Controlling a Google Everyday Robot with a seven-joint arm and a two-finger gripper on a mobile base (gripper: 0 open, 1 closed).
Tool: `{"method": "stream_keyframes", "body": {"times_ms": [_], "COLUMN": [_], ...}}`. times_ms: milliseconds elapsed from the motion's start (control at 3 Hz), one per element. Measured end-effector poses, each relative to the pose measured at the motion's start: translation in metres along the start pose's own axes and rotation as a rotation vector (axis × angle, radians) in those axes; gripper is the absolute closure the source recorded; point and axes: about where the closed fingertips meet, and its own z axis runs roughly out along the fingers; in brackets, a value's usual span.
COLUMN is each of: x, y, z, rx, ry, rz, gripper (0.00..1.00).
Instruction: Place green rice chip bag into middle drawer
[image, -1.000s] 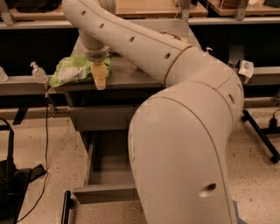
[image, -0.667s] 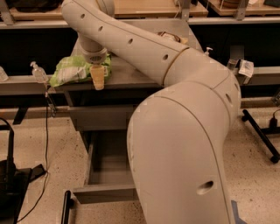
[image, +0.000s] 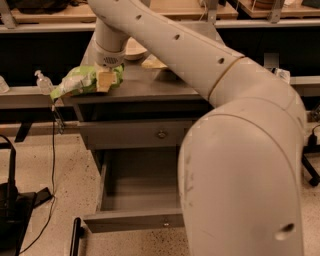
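Observation:
The green rice chip bag (image: 77, 83) lies at the left front corner of the grey cabinet top (image: 150, 87), hanging a little over the edge. My gripper (image: 106, 80) comes down from above at the bag's right end and is closing on it; one tan finger (image: 105, 81) shows in front of the bag. The middle drawer (image: 132, 187) is pulled out below, with its front panel and small knob (image: 166, 224) nearest the camera. The knobbed drawer above it (image: 161, 134) is shut. My large white arm hides the right side of the cabinet and drawer.
A pale bowl (image: 134, 49) and a brown-and-yellow snack bag (image: 154, 62) sit on the cabinet top behind the gripper. A small clear bottle (image: 43, 81) stands on the left shelf. A cable (image: 52, 150) hangs down at the left, and black equipment (image: 12, 210) sits on the floor.
My gripper has shifted slightly left and up at the bag's right end. The bag stays at the cabinet's left corner. The drawer has not moved.

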Motion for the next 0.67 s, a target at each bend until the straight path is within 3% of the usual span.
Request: {"method": "stream_keyframes", "body": {"times_ms": [333,667], "x": [-0.007,-0.006], "y": [0.016,0.042], "z": [-0.014,-0.047], "rx": [-0.03,-0.024], "ry": [-0.063,-0.106], "rz": [0.02,0.065], "gripper": [0.97,1.0]}}
